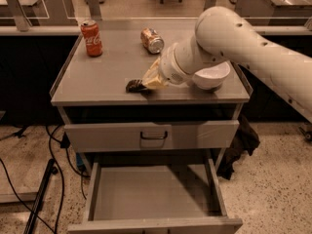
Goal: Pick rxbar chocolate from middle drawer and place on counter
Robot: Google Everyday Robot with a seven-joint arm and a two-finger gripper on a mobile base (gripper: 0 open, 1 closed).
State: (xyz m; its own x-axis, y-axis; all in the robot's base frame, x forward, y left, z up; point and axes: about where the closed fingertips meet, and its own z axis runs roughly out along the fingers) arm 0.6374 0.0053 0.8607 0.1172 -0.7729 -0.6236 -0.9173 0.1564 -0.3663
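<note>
My gripper is at the front middle of the counter, with the white arm reaching in from the right. Its tan fingers are shut on the rxbar chocolate, a small dark bar whose free end sticks out to the left and rests on or just above the counter top near the front edge. The middle drawer is pulled open below, and its flat grey floor shows nothing in it.
A red cola can stands at the counter's back left. A tan dented can lies at the back middle. A white bowl sits at the right, partly behind my arm. A closed drawer front with a dark handle is above the open drawer. Cables lie on the floor at left.
</note>
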